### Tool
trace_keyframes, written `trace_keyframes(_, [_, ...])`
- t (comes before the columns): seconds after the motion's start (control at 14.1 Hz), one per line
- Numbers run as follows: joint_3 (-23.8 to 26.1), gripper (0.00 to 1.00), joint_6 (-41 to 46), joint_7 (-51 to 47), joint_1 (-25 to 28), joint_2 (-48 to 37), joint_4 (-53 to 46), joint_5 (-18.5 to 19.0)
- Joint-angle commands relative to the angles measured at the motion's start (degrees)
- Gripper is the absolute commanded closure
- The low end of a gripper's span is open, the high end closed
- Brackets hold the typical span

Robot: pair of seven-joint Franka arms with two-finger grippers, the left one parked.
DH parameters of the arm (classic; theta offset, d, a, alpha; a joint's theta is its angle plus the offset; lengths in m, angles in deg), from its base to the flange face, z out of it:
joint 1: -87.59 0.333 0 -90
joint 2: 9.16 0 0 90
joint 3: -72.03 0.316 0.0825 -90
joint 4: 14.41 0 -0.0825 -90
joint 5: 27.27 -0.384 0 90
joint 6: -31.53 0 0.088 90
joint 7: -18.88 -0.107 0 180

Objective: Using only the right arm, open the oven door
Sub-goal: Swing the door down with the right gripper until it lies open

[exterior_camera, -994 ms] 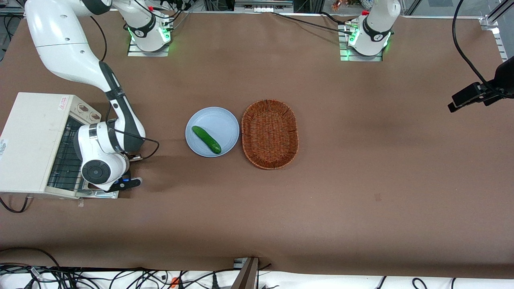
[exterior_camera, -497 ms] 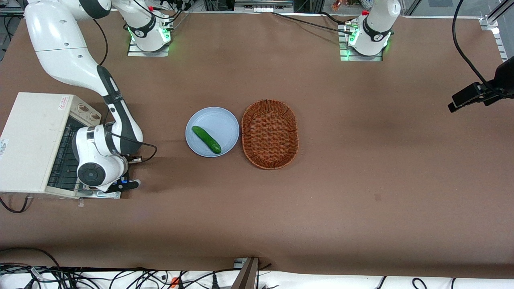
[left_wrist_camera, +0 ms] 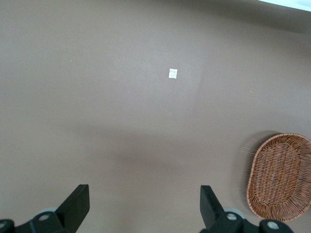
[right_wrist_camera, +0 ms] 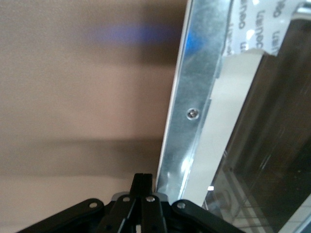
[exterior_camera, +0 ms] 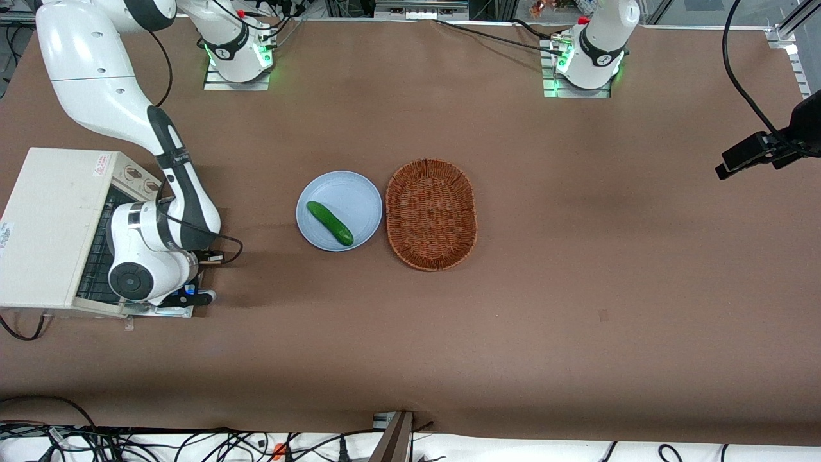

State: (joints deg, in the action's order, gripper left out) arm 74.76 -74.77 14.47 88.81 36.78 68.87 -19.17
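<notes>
Toward the working arm's end of the worktop [exterior_camera: 577,289], the oven door [right_wrist_camera: 194,111] lies folded down flat before the toaster oven [exterior_camera: 51,224]. Over its edge hangs the right arm's [exterior_camera: 96,77] gripper [right_wrist_camera: 143,187], fingers pressed together, holding nothing.

Right arm [exterior_camera: 131,253] bent over lowered oven door [exterior_camera: 157,310], hand [exterior_camera: 189,298] at its edge

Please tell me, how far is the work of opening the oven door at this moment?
Mostly done, it seems: the oven door lies folded down near the table in front of the toaster oven, whose wire rack is exposed. In hand: the gripper, jaws shut, sits at the door's metal frame edge. Left: probably only to draw the right arm away; the handle is hidden.
</notes>
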Motion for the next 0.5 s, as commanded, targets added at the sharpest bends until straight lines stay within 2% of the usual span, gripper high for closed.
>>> trace_keyframes(0.0, [-0.5,1.0,2.5,-1.1,0.8,-0.9,-0.6,-2.8])
trace_keyframes(0.28, [-0.5,1.0,8.5,-1.1,2.0,-1.0,-4.1,-6.6])
trace_keyframes(0.43, [-0.6,1.0,11.1,-0.5,2.1,-1.7,-5.8,-6.7])
